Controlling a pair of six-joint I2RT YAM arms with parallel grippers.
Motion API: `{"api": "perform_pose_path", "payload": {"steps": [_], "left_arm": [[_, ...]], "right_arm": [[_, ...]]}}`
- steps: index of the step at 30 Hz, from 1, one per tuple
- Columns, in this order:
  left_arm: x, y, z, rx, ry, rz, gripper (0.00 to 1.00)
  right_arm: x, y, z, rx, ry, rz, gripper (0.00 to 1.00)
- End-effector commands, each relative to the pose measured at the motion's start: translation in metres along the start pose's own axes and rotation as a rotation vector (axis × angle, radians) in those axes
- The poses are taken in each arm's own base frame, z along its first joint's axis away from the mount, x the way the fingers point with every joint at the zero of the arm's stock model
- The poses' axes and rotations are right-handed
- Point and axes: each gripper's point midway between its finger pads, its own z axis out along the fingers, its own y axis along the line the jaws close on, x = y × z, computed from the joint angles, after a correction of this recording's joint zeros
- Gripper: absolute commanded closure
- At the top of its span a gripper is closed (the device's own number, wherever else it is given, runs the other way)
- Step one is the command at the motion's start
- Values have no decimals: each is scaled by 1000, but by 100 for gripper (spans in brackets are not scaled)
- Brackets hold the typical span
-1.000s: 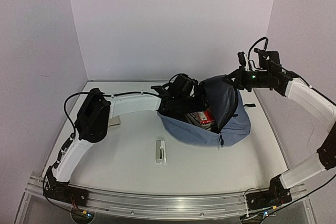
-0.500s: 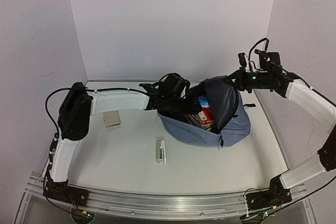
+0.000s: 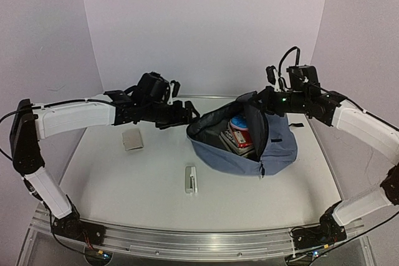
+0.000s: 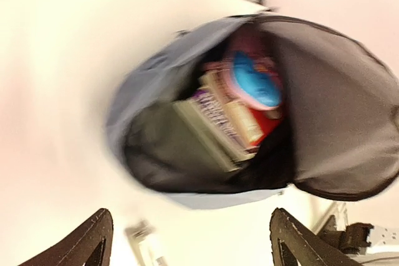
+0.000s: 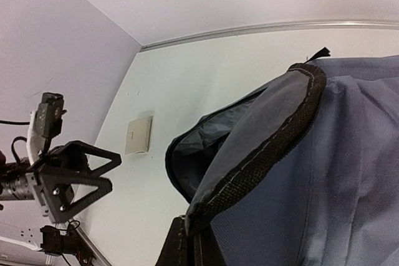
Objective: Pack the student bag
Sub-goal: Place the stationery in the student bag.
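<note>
The student bag (image 3: 274, 144), a slate-blue backpack, lies open at the middle right of the table. Books (image 3: 234, 138) and a pink-and-blue pencil case (image 3: 239, 123) show inside it. My right gripper (image 3: 262, 98) is shut on the black webbing at the bag's top rim (image 5: 268, 154) and holds the mouth up; its jaws (image 5: 190, 250) pinch that strap. My left gripper (image 3: 191, 115) hovers just left of the bag mouth, open and empty. The blurred left wrist view looks into the bag (image 4: 149, 91) at the books (image 4: 221, 123) and pencil case (image 4: 255, 82), with the fingertips (image 4: 93, 235) spread wide.
A small beige flat box (image 3: 132, 139) lies on the table left of the bag, under my left arm. A white oblong item (image 3: 192, 179) lies in front of the bag. Walls close the table at the back and both sides.
My left gripper has pulled out of the bag mouth to the left and opened wide. The pencil case now rests inside. My right gripper, still holding the rim, shifted slightly left.
</note>
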Motion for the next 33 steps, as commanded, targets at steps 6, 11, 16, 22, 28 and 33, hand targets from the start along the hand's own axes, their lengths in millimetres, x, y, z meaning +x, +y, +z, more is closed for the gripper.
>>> {"api": "perform_pose_path", "payload": {"steps": [6,11,16,22,28,33], "left_arm": [[33,62,-44,-85,-26,-164,13],[40,71,-55,-106,-37,-180,13],[37,72,-65,-121,-53,-160,13],[36,71,-69,-123,-51,-149,12],[38,68,-61,-92,-45,-176,12],[42,27,-47,134,15,-129,11]], "right_arm": [[19,54,61,-45,-59,12,100],[53,75,117,-30,21,-39,96],[74,94,155,-48,75,-84,88],[85,111,171,-80,125,-123,59],[57,125,127,-90,72,-166,28],[33,117,67,-31,-4,-193,8]]}}
